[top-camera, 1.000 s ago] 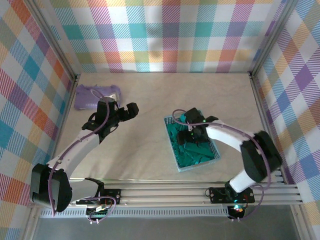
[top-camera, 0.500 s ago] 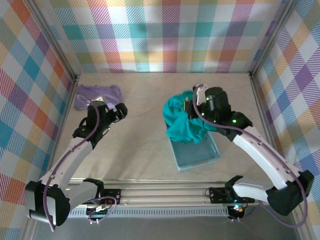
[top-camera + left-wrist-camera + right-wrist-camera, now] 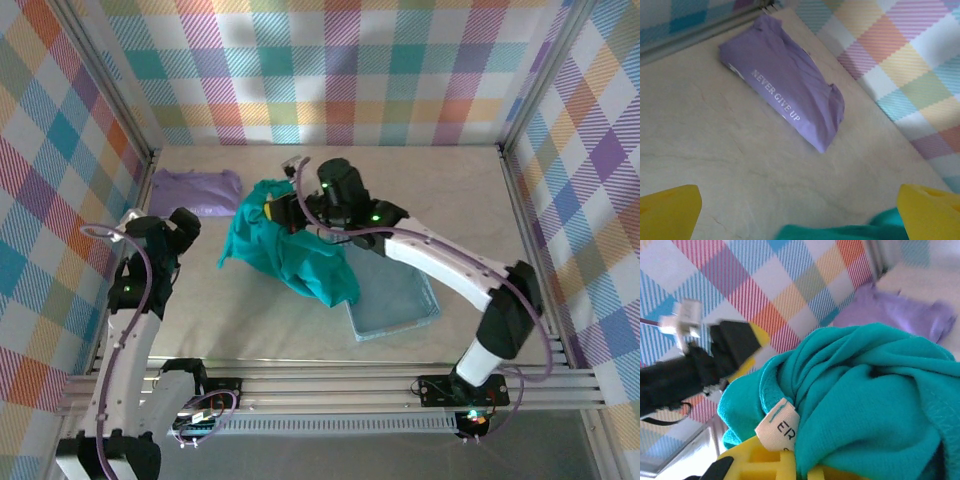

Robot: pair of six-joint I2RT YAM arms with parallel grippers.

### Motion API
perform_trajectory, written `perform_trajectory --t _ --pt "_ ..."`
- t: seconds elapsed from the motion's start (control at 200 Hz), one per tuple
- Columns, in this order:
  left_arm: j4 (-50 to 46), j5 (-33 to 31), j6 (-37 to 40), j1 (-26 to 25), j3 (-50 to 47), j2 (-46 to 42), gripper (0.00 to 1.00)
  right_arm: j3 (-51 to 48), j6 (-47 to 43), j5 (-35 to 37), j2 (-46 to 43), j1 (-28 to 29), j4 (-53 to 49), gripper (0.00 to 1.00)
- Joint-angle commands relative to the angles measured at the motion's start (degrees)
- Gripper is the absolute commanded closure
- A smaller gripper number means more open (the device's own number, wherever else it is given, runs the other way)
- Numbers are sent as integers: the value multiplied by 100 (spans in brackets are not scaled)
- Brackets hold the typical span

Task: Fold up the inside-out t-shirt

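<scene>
Over the table point(image 3: 450, 200): one t-shirt point(image 3: 285, 255), one basket point(image 3: 400, 305), one lavender garment point(image 3: 195, 190)

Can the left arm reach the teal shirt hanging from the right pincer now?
Probably yes: the open left pincer faces the t-shirt, with just bare table between them and nothing blocking.

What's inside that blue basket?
The visible part of the basket is bare blue floor. The hanging t-shirt covers its far left corner and the right arm crosses its far edge, so those spots are hidden.
</scene>
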Motion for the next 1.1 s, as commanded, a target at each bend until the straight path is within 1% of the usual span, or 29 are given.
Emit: perform_trajectory --t 0.0,0.035,0.06,0.095,0.11,0.125,0.135,0.185,0.22,0.245,0.295,0.35,0.405,0.45,0.495,0.55,0.62,0.645,0.69,0.76,0.81,0.89,0.975,1.005,1.035,1.095 --pt "-354 -130 -95 102 112 -187 0 648 498 -387 577 -6 333 100" --pt "-384 -70 -63 101 154 -192 0 863 556 -342 891 -6 65 92" --pt "-390 10 -58 101 158 -189 0 1055 556 -303 1122 -6 -216 82" --pt "-370 179 -73 103 136 -192 0 1355 454 -295 1425 -5 -778 61" --pt "-345 295 -101 95 104 -193 0 1507 360 -268 1529 -10 -1073 49" --pt "-291 409 -124 84 57 -201 0 1639 245 -193 1612 -14 -1342 41" --pt "-254 537 -151 80 12 -204 0 1704 170 -136 1642 -15 -1552 38" --pt "29 1102 -276 -62 -280 -214 0 1746 -283 316 1539 -43 -2160 29" --pt "219 1344 -367 -348 -528 -195 0 1414 -504 599 1191 -99 -2220 23" --pt "315 1396 -389 -629 -677 -161 0 1070 -581 740 872 -187 -2155 18" --pt "455 1229 -352 -1426 -880 -16 0 380 -647 804 173 -438 -2053 10" --pt "529 717 -131 -2466 -914 287 0 -171 -732 948 -453 -758 -2314 5" --pt "694 339 232 -3382 -815 726 0 -511 -951 1722 -917 -954 -2885 2" --pt "738 117 569 -3946 -606 1269 0 -799 -1104 2370 -1155 -1172 -3320 0" --pt "776 90 907 -4355 -384 1801 0 -1038 -1111 2726 -1277 -1505 -3743 0" --pt "796 145 1217 -4701 -142 2440 0 -1353 -1077 2847 -1408 -1964 -4024 0" --pt "851 378 1427 -4907 -50 3010 0 -1758 -1132 2814 -1514 -2322 -3906 0" --pt "1105 530 1487 -4919 -65 3148 0 -1839 -1113 2773 -1475 -2407 -3841 0" --pt "1349 913 1585 -4918 -140 3354 0 -1915 -1080 2714 -1308 -2485 -3733 0" --pt "1631 1334 1751 -4924 -155 3657 0 -1935 -1050 2608 -973 -2624 -3594 1" --pt "1692 1458 1812 -4917 -87 3868 1 -1888 -1061 2503 -745 -2730 -3557 2" --pt "1708 1349 1841 -4912 12 4185 11 -1865 -1061 2466 -509 -2869 -3457 3" --pt "1651 959 1693 -4862 134 4524 29 -1846 -1054 2331 -265 -3050 -3297 6" --pt "1603 818 1615 -4824 177 4642 37 -1792 -1038 2291 -144 -3115 -3283 9" --pt "1519 567 1529 -4785 227 4753 46 -1729 -1027 2262 -23 -3171 -3278 12" --pt "1341 -43 1361 -4732 293 4923 56 -1589 -970 2253 210 -3273 -3254 19"
